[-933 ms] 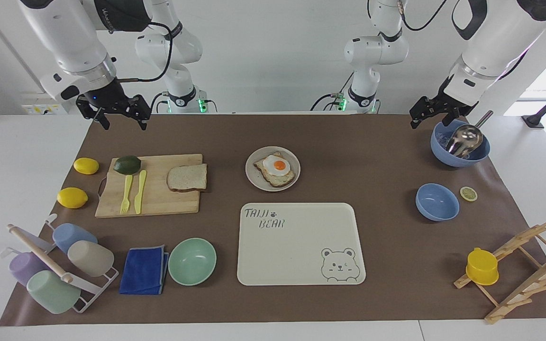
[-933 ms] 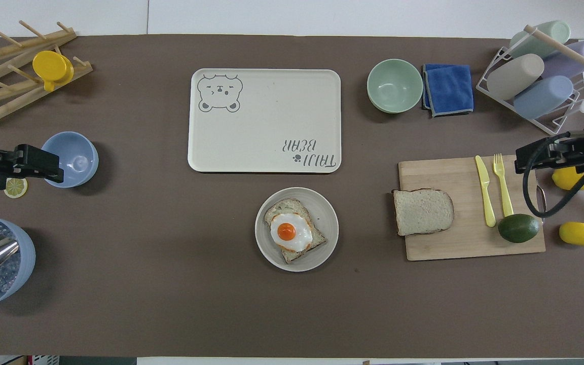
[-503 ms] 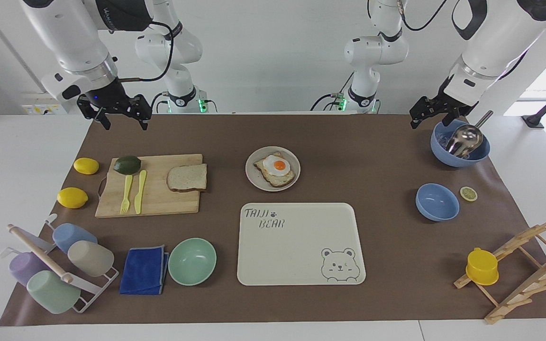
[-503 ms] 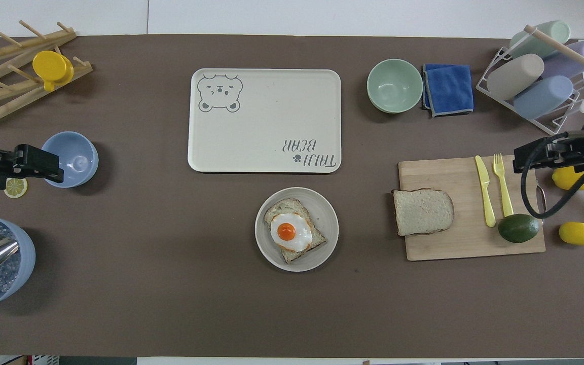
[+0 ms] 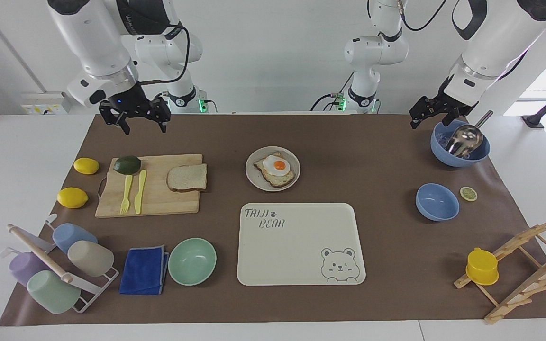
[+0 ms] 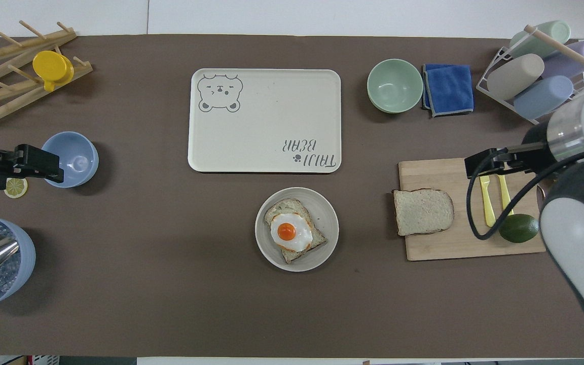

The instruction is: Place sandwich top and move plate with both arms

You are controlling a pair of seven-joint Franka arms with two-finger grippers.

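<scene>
Fingers (image 5: 125,124) of the right gripper hung spread above the surface near soft, light bread (image 5: 187,177), probably best pinched gently at its crust.

A brown mat (image 5: 377,156) covers the worktop. In the facing view, a cream bear tray (image 5: 296,244) lies at the centre, a mint-green bowl (image 5: 192,261) and folded blue cloth (image 5: 144,270) at its nine o'clock. A wooden cutting board (image 5: 159,199) at ten o'clock carries an avocado (image 5: 127,164), a yellow fork (image 5: 125,194) and knife (image 5: 139,192); two lemons (image 5: 86,166) sit just off its end. A rack of pastel cups (image 5: 64,265) stands at eight o'clock. At two o'clock a blue bowl (image 5: 460,154) holds a metal scoop (image 5: 465,138); a smaller blue bowl (image 5: 437,202) and lemon slice (image 5: 468,193) lie at three o'clock, a wooden rack (image 5: 524,265) with a yellow cup (image 5: 482,266) at four.
</scene>
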